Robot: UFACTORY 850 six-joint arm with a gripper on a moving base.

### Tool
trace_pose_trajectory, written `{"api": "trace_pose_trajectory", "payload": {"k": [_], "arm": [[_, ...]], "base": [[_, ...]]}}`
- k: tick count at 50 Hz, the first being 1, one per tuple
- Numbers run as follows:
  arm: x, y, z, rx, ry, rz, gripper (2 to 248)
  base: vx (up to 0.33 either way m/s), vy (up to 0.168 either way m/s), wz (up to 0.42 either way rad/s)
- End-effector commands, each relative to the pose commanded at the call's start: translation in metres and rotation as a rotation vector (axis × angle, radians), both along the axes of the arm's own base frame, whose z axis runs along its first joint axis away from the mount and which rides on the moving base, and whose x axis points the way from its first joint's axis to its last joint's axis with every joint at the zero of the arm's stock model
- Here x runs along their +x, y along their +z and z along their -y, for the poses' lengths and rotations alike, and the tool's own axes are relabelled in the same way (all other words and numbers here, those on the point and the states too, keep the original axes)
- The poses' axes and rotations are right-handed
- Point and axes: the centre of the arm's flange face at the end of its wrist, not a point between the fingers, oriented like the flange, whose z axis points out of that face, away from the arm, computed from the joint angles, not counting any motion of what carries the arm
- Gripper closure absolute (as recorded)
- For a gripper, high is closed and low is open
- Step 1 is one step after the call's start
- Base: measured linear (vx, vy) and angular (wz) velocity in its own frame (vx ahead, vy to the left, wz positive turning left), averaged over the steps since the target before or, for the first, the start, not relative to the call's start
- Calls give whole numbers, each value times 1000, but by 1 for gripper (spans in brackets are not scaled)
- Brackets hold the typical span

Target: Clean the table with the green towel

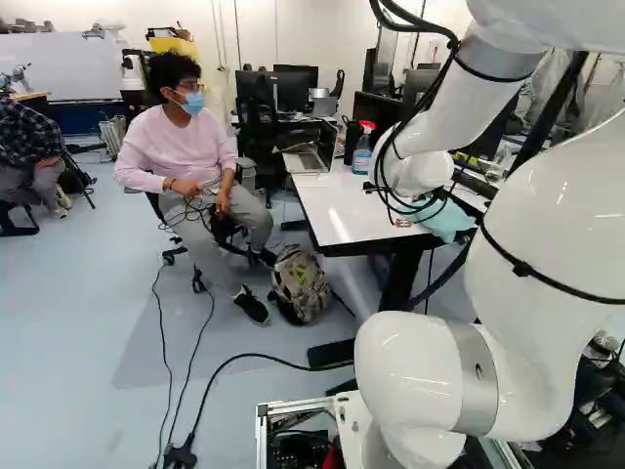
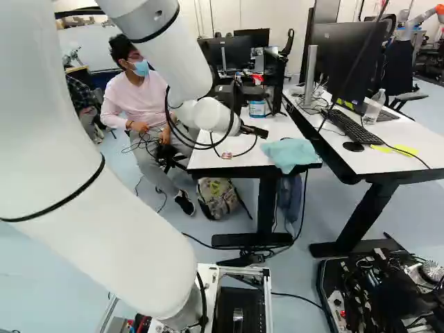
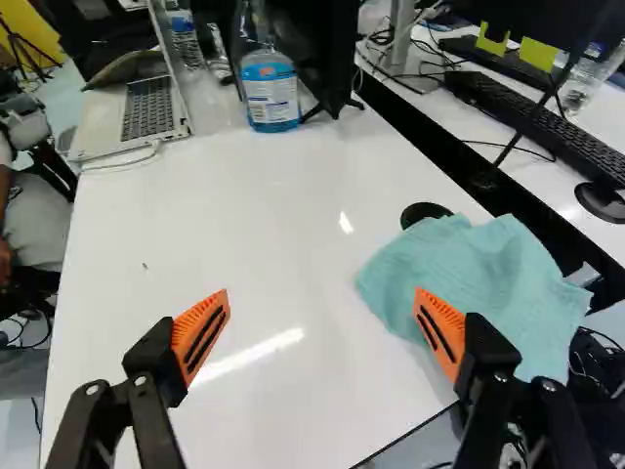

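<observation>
The white table [image 3: 244,215] bears an open laptop [image 3: 146,107] at its far end and, crumpled on its near corner at the right in the right base view, the pale green towel [image 3: 479,283], partly hanging over the edge. The gripper [image 2: 258,132] is over the table with its fingers well apart and nothing between them, one overlapping the towel in the wrist view. Ahead stands a clear spray bottle [image 3: 270,93] with a red head, blue liquid inside and a blue-and-white label bearing small print.
</observation>
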Motion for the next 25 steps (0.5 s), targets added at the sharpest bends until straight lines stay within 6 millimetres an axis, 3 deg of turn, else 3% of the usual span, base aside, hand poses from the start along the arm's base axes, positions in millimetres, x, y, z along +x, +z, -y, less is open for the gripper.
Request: {"api": "trace_pose_trajectory", "payload": {"k": [25], "arm": [[-49, -31, -64, -32, 144, 113, 3]], "base": [[0, 0, 0]]}}
